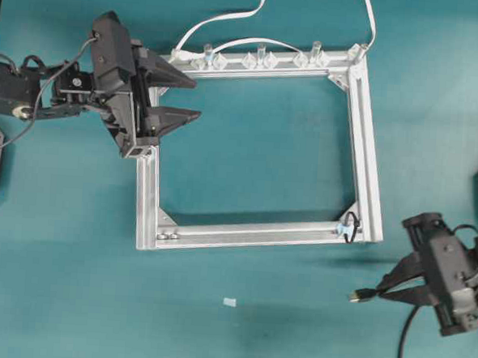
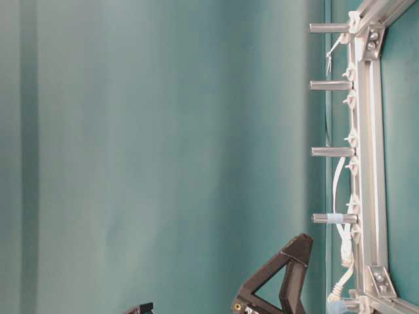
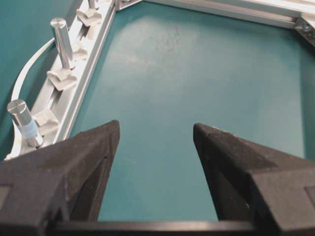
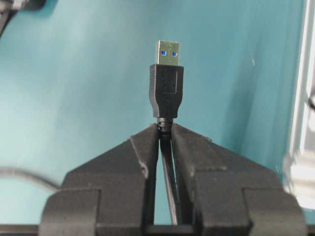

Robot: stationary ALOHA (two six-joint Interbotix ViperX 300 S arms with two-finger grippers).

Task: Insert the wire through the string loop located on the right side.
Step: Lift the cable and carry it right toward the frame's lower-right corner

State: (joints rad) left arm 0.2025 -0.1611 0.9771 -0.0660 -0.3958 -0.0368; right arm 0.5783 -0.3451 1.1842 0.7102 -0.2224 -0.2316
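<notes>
- The right gripper (image 1: 381,290) sat low at the right of the overhead view, off the aluminium frame (image 1: 372,181) and below its lower right corner, with its fingers pointing left.
- Its jaws were closed tight on the wire (image 4: 166,91); the right wrist view showed the two fingers (image 4: 141,147) pinching the black cable just behind the plug body.
- The plug stuck out past the fingertips, its silver metal tip with two blue marks facing away from the wrist camera, over bare teal table (image 1: 254,326).
- The rest of the black wire trailed down from the gripper toward the bottom edge of the overhead view.
- The string loop (image 1: 350,227) hung at the frame's lower right corner, well apart from the plug tip and above it in the overhead view; its exact shape was probably a small ring, though it was too small to be sure.
- The left gripper (image 1: 197,98) hovered over the frame's upper left corner with its jaws spread wide and nothing between them.
- A white cable (image 1: 232,18) ran along the top rail past a row of upright metal pins (image 3: 61,39).
</notes>
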